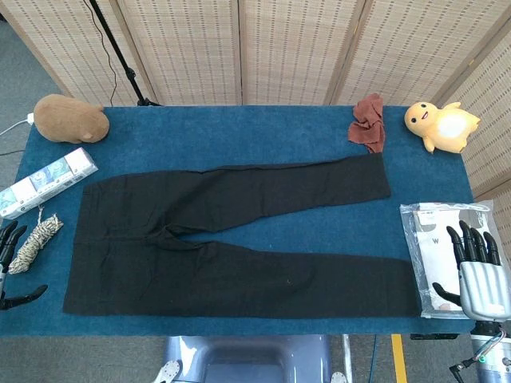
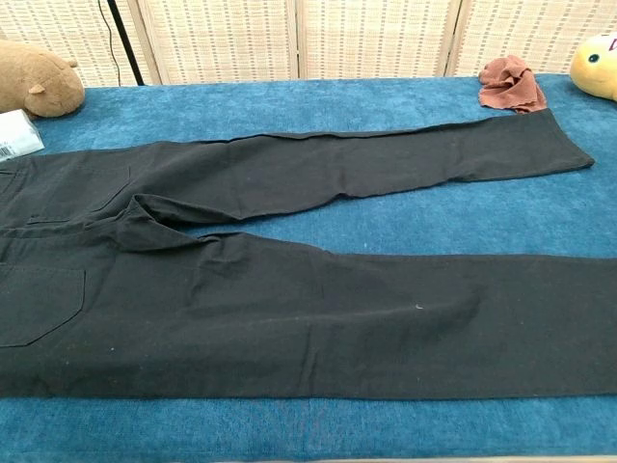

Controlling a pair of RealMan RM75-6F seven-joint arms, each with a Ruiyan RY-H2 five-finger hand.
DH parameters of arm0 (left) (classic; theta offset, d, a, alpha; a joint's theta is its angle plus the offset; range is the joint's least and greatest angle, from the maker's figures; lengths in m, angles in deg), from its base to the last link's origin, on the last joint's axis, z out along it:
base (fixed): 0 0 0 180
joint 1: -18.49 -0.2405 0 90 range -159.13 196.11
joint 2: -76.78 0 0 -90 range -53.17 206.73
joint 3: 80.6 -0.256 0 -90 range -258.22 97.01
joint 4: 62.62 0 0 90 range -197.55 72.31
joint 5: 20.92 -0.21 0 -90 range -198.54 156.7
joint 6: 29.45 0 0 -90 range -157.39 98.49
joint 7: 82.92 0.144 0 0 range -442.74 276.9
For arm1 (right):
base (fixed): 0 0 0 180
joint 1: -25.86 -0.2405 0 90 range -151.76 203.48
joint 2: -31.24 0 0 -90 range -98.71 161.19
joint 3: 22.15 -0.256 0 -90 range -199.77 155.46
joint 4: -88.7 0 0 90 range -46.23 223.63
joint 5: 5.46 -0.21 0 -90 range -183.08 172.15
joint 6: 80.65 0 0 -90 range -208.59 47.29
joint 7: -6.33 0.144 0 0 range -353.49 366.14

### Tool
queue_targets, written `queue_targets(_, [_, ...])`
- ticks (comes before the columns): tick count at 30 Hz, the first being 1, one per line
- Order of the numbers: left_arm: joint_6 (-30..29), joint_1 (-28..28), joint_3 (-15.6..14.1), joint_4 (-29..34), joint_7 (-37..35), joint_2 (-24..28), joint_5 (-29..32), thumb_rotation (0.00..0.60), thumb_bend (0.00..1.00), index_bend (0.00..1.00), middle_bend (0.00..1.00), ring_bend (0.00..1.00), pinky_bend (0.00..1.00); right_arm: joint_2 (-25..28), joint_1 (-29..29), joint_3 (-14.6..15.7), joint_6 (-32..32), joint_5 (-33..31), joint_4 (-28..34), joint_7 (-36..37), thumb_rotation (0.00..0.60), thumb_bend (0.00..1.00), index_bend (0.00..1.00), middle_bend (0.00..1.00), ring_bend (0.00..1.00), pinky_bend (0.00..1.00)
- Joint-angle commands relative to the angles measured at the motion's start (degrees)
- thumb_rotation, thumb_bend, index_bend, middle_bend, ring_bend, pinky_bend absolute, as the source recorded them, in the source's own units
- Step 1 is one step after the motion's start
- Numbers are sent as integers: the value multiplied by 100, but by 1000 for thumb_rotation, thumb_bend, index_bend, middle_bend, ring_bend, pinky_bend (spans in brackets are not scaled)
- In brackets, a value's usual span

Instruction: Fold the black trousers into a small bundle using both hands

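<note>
While black trousers (image 1: 231, 239) are lying flat on the table (image 1: 239, 128), nothing is gripping them. Right hand (image 1: 477, 271) is hovering, fingers spread, empty. Left hand (image 1: 9, 267) is sitting released, empty, at the edge.

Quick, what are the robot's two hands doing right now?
Left hand: open, holding nothing.
Right hand: open, holding nothing.

Screened-off lab table (image 1: 239, 128), folding partitions (image 1: 295, 48)

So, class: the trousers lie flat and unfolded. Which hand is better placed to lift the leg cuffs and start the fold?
The right hand, probably. It hovers open at the table's right edge beside the trousers' cuff ends. The left hand sits by the waistband, far from the cuffs.
</note>
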State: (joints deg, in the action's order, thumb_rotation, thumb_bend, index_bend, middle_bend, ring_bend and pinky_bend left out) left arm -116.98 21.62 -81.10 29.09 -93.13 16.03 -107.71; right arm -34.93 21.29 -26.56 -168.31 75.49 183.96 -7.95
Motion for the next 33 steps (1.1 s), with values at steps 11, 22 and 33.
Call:
queue_targets(11, [43,16,7,-25,-164,45,-131,600,0,0,0,0,0,262,-50,410,318,732,-402,639,600,0,0,0,0,0])
queue_targets(22, [21,13,-9,-37,-346,87,-270,600,0,0,0,0,0,13,-69,1083,428,1860,-1394,1112,600,0,0,0,0,0])
queue_targets(33, [69,17,-18,-31,-404,109,-283,600,0,0,0,0,0,-549,-107,1190,404,2213,-2139,1012,600,0,0,0,0,0])
